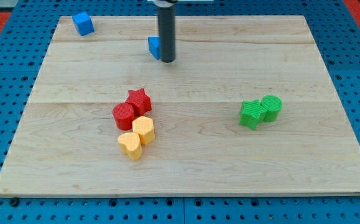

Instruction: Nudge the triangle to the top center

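Note:
A blue triangle block (154,46) lies near the view's top, a little left of centre, partly hidden behind my rod. My tip (168,60) rests on the board right beside it, touching or nearly touching its right side. A blue cube (83,23) sits at the top left corner of the wooden board (304,155).
A red star (138,99), a red cylinder (123,116), a yellow hexagon-like block (143,129) and a yellow heart (130,145) cluster left of centre. A green star (252,114) and a green cylinder (271,106) touch each other at the right.

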You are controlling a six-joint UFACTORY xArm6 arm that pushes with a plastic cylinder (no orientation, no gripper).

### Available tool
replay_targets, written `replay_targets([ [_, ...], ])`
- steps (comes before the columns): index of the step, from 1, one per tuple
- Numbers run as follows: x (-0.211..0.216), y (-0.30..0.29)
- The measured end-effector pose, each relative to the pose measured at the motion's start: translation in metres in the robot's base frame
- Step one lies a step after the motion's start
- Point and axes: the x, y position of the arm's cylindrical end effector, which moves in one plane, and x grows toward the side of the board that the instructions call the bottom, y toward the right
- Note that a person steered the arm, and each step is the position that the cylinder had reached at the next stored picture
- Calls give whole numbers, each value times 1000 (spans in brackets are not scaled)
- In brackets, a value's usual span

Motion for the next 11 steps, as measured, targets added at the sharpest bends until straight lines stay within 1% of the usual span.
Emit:
replay_targets([
  [1,-35,-20],
  [2,-46,19],
  [3,-38,-44],
  [4,-67,-34],
  [5,-87,-44],
  [6,-87,-22],
  [7,-85,20],
  [8,-85,41],
  [9,-40,64],
  [10,17,79],
  [11,26,86],
])
